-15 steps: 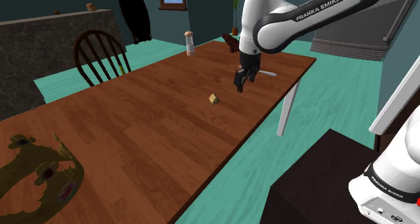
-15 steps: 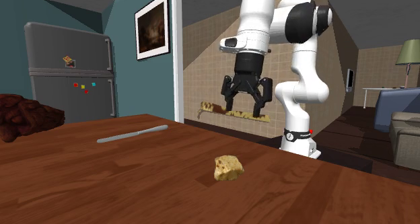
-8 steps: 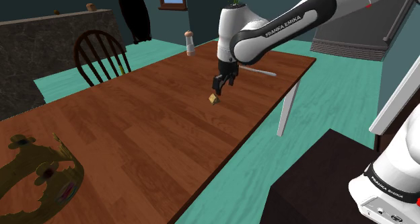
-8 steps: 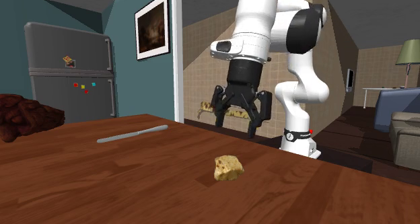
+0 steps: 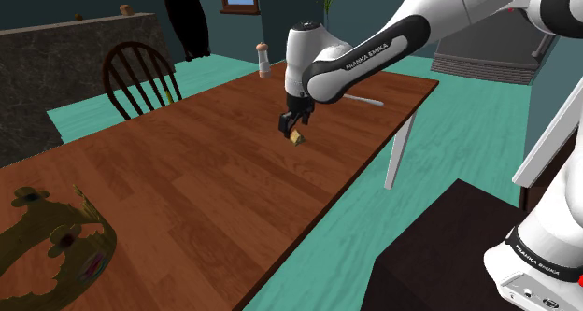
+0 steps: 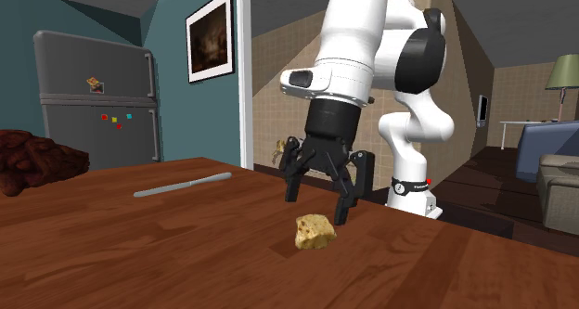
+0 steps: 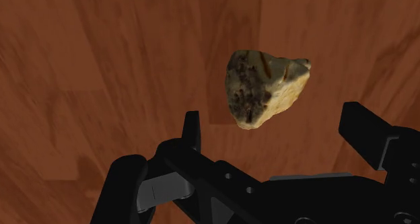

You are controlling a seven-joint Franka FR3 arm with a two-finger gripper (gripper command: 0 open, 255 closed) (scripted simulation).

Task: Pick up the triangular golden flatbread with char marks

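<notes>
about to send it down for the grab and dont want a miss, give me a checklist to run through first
1. Fingers apart: ok, the black two-finger gripper is open.
2. Target found: ok, the triangular golden flatbread with dark char marks lies ahead of the gripper, roughly midway between the fingers.
3. Fingers around it: not ok, the gripper hangs above the flatbread and touches nothing.
4. Neighbours apart: ok, the long silver knife lies well away on the brown wooden table.
5. Flatbread resting on the table: ok.
</notes>
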